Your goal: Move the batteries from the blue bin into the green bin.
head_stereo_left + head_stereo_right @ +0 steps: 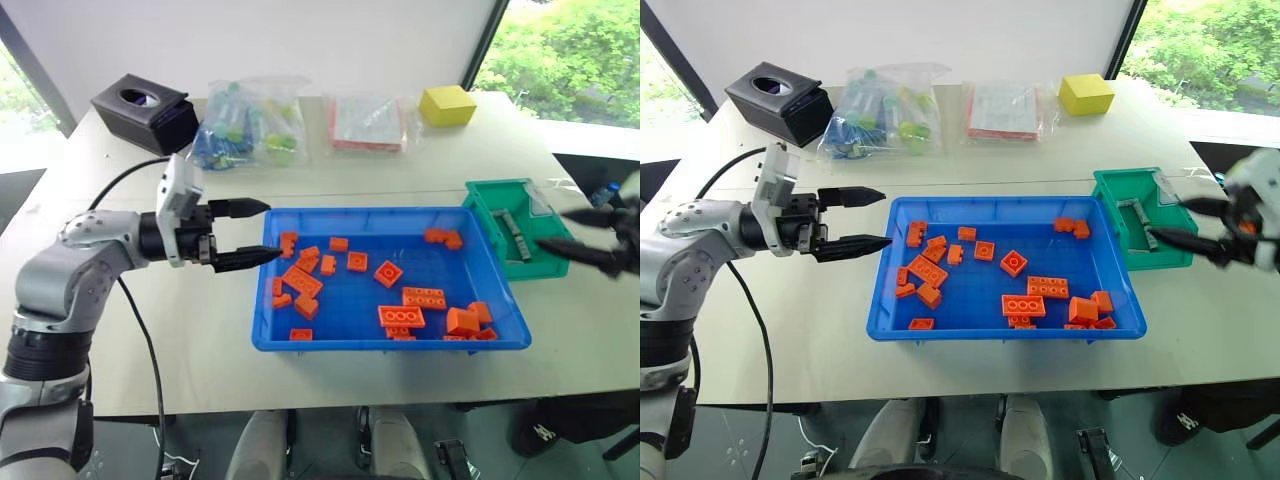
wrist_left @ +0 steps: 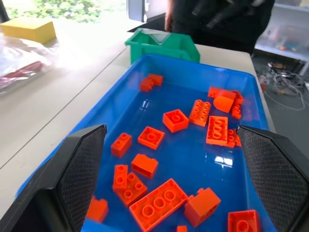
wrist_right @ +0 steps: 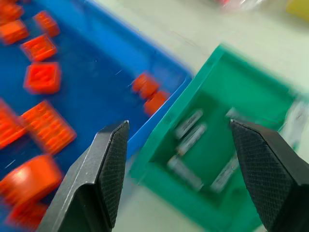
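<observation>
The blue bin [image 1: 380,212] sits mid-table with several orange bricks [image 1: 400,316] scattered in it. Against its right end stands the green bin [image 1: 482,215], and several slim silver batteries [image 1: 512,232] lie on its floor; they show again in the right wrist view as batteries [image 3: 190,137]. My left gripper [image 1: 275,230] hovers open at the blue bin's left rim, pointing across it, with nothing between its fingers. My right gripper [image 1: 552,228] is open and empty at the green bin's right side, above its rim.
Along the table's far edge are a black tissue box [image 1: 145,110], two clear bags of items [image 1: 250,125] [image 1: 365,122] and a yellow block [image 1: 447,104]. A black cable [image 1: 140,330] hangs off my left arm. A person in dark clothes [image 2: 217,19] stands beyond the green bin.
</observation>
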Action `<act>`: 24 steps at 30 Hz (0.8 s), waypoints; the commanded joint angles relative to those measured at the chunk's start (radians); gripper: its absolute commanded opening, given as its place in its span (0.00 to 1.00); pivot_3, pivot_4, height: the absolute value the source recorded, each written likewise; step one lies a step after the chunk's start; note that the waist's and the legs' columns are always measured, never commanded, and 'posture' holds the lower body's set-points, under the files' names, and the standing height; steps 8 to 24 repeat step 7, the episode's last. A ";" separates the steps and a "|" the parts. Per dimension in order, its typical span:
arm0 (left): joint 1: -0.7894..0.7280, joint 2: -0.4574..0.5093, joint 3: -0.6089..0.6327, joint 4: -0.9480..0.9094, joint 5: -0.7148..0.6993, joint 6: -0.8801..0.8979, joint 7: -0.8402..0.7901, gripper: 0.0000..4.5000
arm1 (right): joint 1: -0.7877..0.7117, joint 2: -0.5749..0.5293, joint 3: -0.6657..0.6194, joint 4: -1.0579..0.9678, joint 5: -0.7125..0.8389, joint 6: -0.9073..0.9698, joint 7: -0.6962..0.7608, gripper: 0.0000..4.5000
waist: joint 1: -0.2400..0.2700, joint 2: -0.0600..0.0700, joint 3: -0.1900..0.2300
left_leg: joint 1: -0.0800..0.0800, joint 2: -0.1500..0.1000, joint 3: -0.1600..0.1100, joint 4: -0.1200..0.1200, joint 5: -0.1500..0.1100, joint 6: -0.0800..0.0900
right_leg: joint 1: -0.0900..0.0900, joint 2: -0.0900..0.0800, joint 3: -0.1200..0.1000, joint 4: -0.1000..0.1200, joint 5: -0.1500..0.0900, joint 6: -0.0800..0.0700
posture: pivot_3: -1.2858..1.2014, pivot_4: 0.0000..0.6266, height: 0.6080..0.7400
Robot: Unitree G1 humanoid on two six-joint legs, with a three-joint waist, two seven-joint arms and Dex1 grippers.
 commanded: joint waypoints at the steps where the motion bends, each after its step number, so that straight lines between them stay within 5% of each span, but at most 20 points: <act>1: 0.006 0.029 0.046 -0.008 -0.020 0.001 -0.020 1.00 | 0.094 0.008 -0.150 -0.080 0.074 0.042 0.073 0.75 | -0.001 0.001 0.000 | 0.000 0.000 0.000 0.000 0.000 0.000 | 0.000 0.000 0.000 0.000 0.000 0.000 | 0.52 0.24 0.64; 6: 0.016 0.048 0.056 -0.006 -0.018 0.004 -0.036 1.00 | 0.198 0.036 -0.225 -0.130 0.122 0.061 0.091 0.75 | -0.002 0.000 0.000 | 0.001 0.002 0.000 0.001 0.000 0.000 | 0.000 -0.001 0.001 -0.001 -0.003 0.000 | 0.52 0.24 0.64; 24: 0.019 0.053 0.054 -0.010 -0.016 0.000 -0.043 1.00 | 0.198 0.040 -0.225 -0.131 0.124 0.059 0.077 0.75 | -0.002 0.000 0.000 | 0.002 0.002 0.000 0.001 0.000 0.000 | 0.000 -0.001 0.001 -0.001 -0.003 0.000 | 0.52 0.24 0.64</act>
